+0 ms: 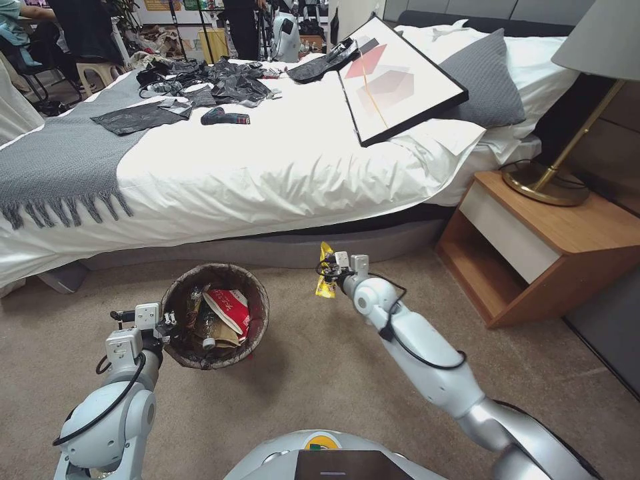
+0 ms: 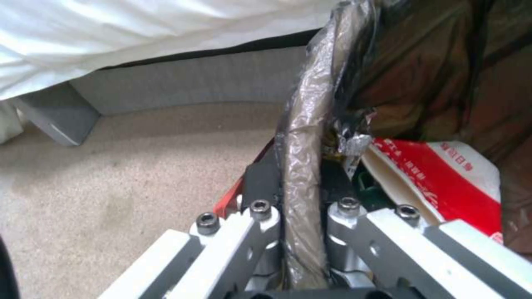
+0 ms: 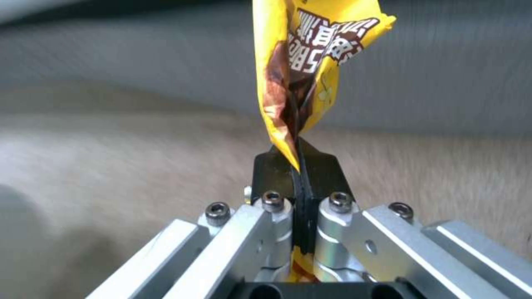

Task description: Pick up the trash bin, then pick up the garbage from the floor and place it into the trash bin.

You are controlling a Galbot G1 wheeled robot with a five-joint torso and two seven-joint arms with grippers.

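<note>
The trash bin (image 1: pixel 257 293), a round bucket lined with a dark bag, hangs above the carpet in front of the bed. My left gripper (image 1: pixel 168 325) is shut on its near-left rim (image 2: pixel 302 137), one finger inside and one outside. Inside the bin lie a red-white wrapper (image 1: pixel 230 310) (image 2: pixel 443 174), brown paper and a clear bottle (image 1: pixel 207 328). To the bin's right, at about its height, my right gripper (image 1: pixel 327 270) (image 3: pixel 299 174) is shut on a yellow and brown snack wrapper (image 1: pixel 325 285) (image 3: pixel 305 62), which is garbage held in the air.
The bed (image 1: pixel 253 173) runs across the view just beyond both grippers, with a grey throw, black bags, a tool and a framed picture (image 1: pixel 393 77) on it. A wooden nightstand (image 1: pixel 547 247) with a lamp (image 1: pixel 567 153) stands at the right. Beige carpet (image 1: pixel 300 393) lies below.
</note>
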